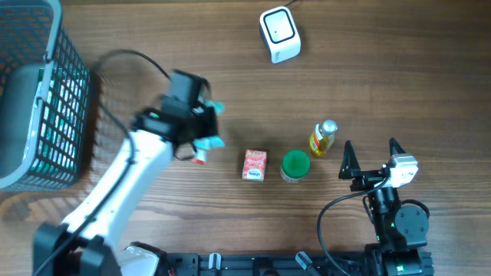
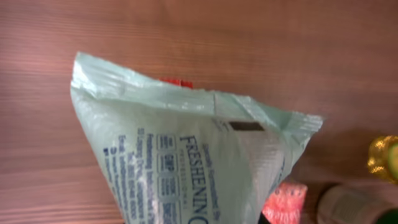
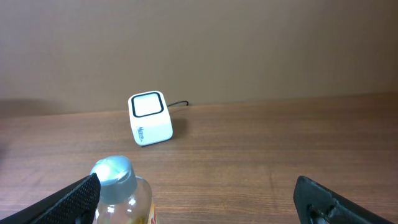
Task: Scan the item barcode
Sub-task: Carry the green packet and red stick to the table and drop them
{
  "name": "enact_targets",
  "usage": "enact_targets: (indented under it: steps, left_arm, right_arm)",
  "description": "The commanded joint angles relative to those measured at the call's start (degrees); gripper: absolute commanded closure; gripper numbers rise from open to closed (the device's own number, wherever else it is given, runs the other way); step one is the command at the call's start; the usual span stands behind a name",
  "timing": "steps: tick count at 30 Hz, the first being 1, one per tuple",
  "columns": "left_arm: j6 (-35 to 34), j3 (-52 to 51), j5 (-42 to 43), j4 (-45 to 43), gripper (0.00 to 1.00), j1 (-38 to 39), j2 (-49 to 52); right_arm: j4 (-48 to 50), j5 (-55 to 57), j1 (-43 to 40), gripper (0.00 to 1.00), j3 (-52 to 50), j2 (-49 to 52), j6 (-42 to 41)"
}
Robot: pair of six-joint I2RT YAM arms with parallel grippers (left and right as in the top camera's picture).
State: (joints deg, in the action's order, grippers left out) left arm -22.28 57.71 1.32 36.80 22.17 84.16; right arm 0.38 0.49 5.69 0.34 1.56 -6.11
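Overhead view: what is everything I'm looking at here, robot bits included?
basket: one, grey-teal mesh, far left
scanner: one, white, cabled, top centre
pouch: one, pale green, printed, in the left gripper
carton: one, red, centre
jar: one, green lid, right of carton
bottle: one, yellow, silver cap, beside jar
table: one, brown wood
left gripper: one, shut on pouch
right gripper: one, open, empty, right of bottle
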Motion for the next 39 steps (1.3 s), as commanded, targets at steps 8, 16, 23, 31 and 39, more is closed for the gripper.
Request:
enact_targets:
  steps: [8,16,23,31,39]
  left_arm:
    - [-5.2,-4.2,-2.1,-9.6,0.0,10.2,9.4]
    - [-5.2,-2.9,-2.4,-7.2,0.0,11.0,1.5]
    - [-4.2,-3.0,-21.1,0.5,0.0,18.7,-0.8]
    - [3.4,-1.2,-27.7,1.5,0.0,26.0,-1.3]
    - [-0.2,-1.2,-19.0,-3.7,0.0,20.0,-1.4]
  right_arm:
    - [0.2,0.8,-0.3,0.0,0.0,-0.2,0.5]
    - [0.1,0.8,-0.3,0.0,0.0,-0.2,0.5]
    - [0.2,0.8,-0.3,0.0,0.0,-0.2,0.6]
    - [0.2,0.8,-0.3,0.0,0.0,-0.2,0.5]
    - [0.2,0.8,-0.3,0.0,0.0,-0.2,0.5]
